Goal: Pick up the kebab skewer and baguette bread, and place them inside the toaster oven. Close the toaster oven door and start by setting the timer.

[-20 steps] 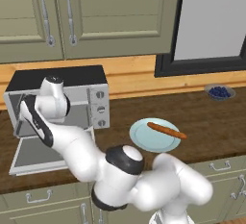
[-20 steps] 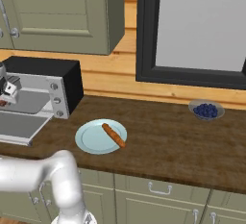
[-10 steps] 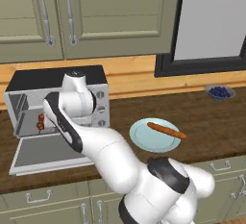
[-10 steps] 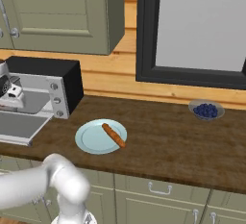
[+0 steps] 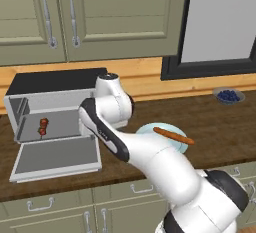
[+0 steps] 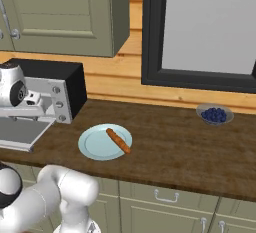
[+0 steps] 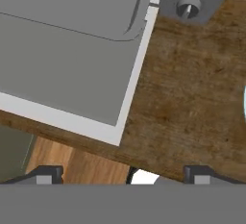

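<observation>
Gripper (image 7: 122, 175) is standing wide open, holding nothing, looking down at the lowered door (image 7: 72, 69) and the counter (image 7: 192, 98) beside it. Skewer (image 5: 43, 126) is already lying inside the oven (image 5: 55, 102); baguette (image 5: 173, 135) is waiting on the plate (image 5: 150, 129), well apart. Next step looks like the baguette: swing right, come down over its middle, jaws across its width. Count: one skewer, one baguette, one plate, one oven, one bowl (image 5: 228, 96).
</observation>
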You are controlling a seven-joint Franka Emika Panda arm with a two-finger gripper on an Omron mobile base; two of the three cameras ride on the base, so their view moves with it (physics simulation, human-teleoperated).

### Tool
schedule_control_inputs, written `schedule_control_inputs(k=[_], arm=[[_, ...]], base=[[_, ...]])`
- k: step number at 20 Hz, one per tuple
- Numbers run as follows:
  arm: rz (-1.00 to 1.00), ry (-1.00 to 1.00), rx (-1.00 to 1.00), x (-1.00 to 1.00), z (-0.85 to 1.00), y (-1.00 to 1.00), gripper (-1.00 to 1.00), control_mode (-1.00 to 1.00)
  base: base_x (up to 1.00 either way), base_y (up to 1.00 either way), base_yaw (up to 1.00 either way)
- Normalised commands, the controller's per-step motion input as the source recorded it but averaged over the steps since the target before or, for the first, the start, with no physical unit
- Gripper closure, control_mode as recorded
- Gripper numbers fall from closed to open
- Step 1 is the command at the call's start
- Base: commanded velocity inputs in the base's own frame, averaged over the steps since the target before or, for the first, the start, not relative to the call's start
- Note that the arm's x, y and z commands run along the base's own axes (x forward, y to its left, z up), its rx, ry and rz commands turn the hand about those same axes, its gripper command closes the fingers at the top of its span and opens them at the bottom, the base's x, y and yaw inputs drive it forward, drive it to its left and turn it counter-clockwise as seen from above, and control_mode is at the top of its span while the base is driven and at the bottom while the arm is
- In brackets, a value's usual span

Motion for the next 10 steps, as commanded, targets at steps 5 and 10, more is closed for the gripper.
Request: schedule_control_inputs(k=[5,10], arm=[[0.02,0.00,-0.11,0.00,0.04,-1.00,-1.00,-1.00],[0.05,0.00,-0.11,0.01,0.00,-1.00,-1.00,-1.00]], base=[[0.00,0.00,0.00],[0.00,0.00,0.00]])
